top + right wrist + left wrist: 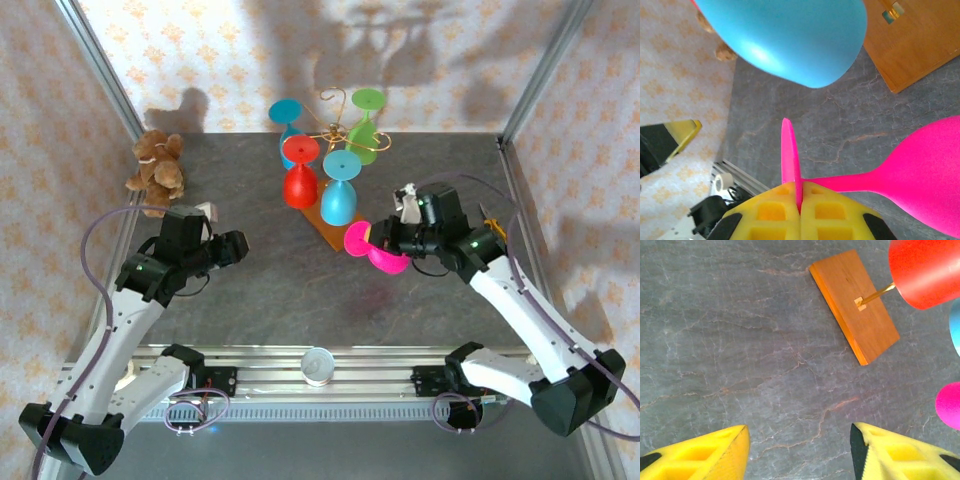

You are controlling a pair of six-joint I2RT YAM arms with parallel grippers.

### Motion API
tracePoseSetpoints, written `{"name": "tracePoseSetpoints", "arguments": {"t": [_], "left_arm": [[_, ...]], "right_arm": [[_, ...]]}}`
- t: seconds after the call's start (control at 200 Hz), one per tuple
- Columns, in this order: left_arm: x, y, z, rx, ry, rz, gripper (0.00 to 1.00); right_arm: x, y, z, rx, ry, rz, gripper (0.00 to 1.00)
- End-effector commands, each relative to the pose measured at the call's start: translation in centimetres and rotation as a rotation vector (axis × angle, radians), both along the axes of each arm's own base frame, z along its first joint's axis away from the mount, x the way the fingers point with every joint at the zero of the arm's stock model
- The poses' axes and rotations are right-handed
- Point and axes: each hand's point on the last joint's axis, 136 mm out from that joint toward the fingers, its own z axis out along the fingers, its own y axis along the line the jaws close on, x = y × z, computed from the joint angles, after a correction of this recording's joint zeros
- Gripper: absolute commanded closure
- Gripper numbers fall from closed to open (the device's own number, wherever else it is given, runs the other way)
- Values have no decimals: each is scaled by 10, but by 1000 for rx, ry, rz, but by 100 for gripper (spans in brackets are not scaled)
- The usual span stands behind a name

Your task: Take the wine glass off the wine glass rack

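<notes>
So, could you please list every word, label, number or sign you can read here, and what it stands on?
None: no readable text in any view.
The wine glass rack, its wooden base, the pink wine glass and the wallpaper carry only plain colour or a flower pattern.
The white piece on the right arm's wrist is too small to tell if it is marked.

A lab test booth: silver aluminium frame posts (103,75) hold floral-patterned backdrop panels (180,40) around a grey marbled surface (280,290), with a slotted metal rail (340,400) along its near edge.
</notes>
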Motion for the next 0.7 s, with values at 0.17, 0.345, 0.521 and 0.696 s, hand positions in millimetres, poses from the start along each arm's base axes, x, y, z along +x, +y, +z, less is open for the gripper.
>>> {"name": "tracePoseSetpoints", "arguments": {"t": [0.17, 0.345, 0.521, 0.696], "left_arm": [[-15, -14, 3, -89, 49, -37, 43], [-21, -22, 7, -142, 62, -56, 42], [-31, -22, 0, -158, 99, -51, 41], [-38, -27, -8, -202, 149, -51, 40]], "right_arm": [[-4, 39, -3, -178, -203, 107, 100], [-17, 69, -17, -253, -256, 199, 100], [-30, 97, -27, -320, -331, 274, 100], [-40, 126, -35, -368, -430, 340, 100]]}}
